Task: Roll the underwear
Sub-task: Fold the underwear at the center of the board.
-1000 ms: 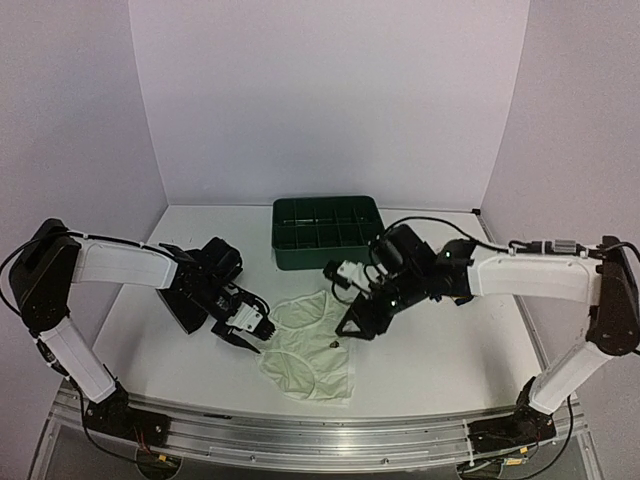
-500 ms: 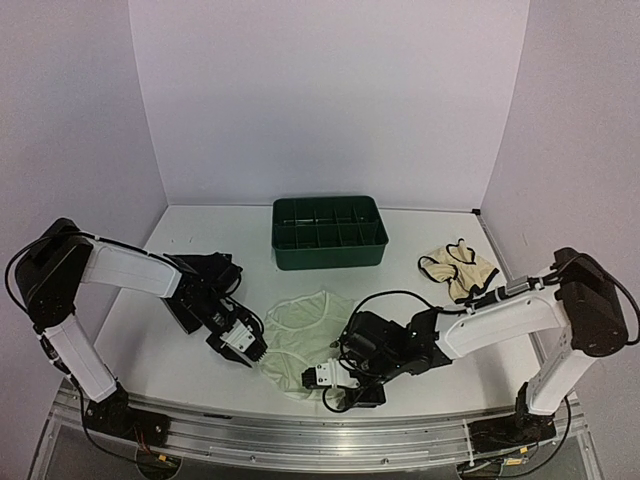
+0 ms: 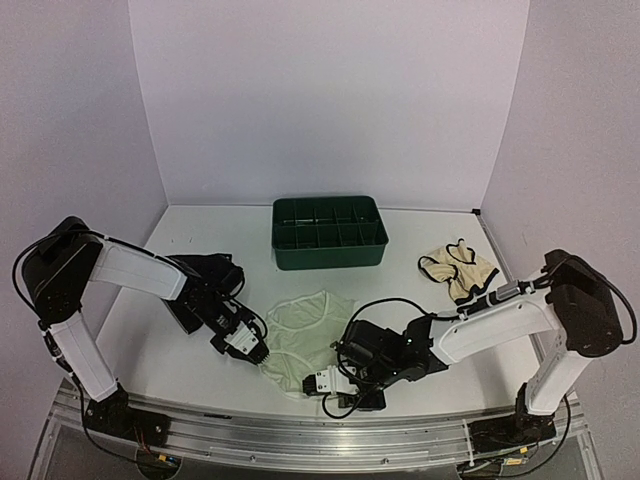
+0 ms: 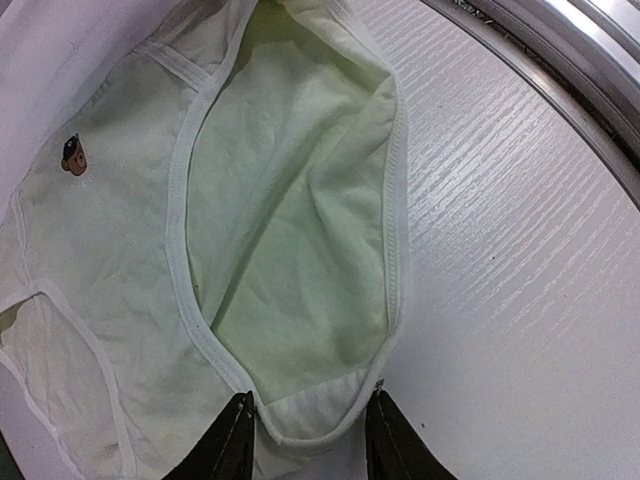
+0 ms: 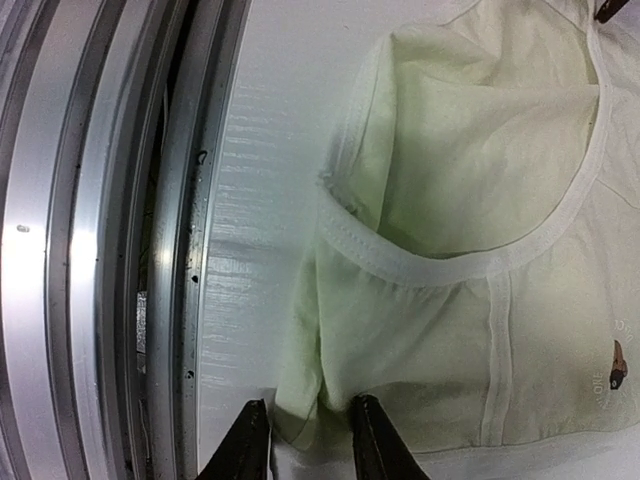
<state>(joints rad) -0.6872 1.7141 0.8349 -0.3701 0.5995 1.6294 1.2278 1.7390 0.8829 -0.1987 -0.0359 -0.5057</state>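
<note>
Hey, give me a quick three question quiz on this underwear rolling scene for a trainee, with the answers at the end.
1. True or false: the cream underwear lies inside the green tray.
2. The left claw and right claw each have fingers either side of an edge of: A) the mint-white underwear, B) the cream underwear, C) the green tray.
3. How many garments show in the overhead view?
Key: 1 false, it lies outside, to the tray's right. 2 A. 3 three.

Mint-white underwear (image 3: 300,320); cream underwear (image 3: 458,268), dark edging; black garment; dark green tray (image 3: 330,258).
</note>
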